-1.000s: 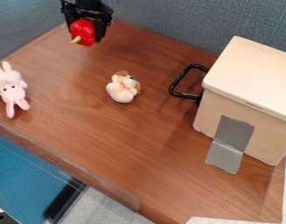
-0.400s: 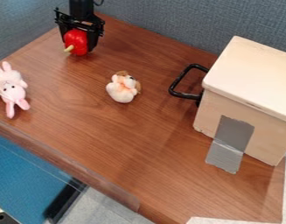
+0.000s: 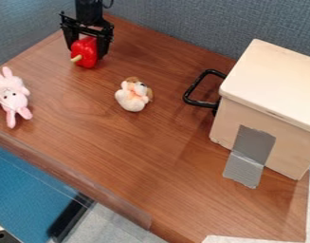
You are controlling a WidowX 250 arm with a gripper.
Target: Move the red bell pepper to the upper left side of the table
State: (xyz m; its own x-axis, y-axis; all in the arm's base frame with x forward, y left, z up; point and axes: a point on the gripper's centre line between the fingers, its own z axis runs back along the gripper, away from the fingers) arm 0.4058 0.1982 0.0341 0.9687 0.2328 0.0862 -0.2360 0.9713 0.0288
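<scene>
Red bell pepper (image 3: 86,53) loosed at the upper left of the table (image 3: 147,152)

We have a wooden box (image 3: 261,135) on the right, its lid (image 3: 277,80) down, hiding the inside from us. Grey tape (image 3: 250,154) runs down its front, and a black handle (image 3: 198,90) stands off its left side.

Compared with the last frame, we see the pepper sitting lower beneath the gripper (image 3: 87,55), which has barely shifted, and its fingers set slightly wider. The two plush toys, a pink rabbit (image 3: 13,98) and a cream one (image 3: 133,96), haven't moved.

We find the fingers parted, their grip released, with the pepper between them, reaching below their tips.
</scene>
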